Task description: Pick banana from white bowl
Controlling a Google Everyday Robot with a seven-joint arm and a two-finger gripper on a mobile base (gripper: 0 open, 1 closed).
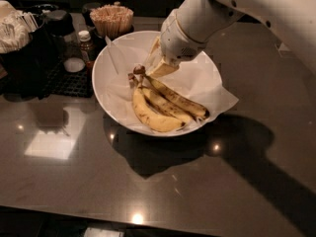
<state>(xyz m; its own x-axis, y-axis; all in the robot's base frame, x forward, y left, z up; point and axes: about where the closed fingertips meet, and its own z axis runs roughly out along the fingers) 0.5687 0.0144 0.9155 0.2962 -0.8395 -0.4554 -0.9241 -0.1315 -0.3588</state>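
A black caddy point(19, 58) stuffed with white packets stands at the far left on a black mat point(66, 83), with a small capped bottle point(85, 42) and a cup of wooden sticks point(112, 19) beside it. The white bowl point(101, 85), lined with paper, sits mid-counter. Inside it the banana point(180, 100) lies against two plumper bananas point(150, 117), stems toward the rear. The gripper point(157, 69) reaches down into the bowl at those stems; it is partly open. The dark glossy counter point(163, 196) mirrors ceiling lights and carries the arm's shadow at the right; the room behind is dim.
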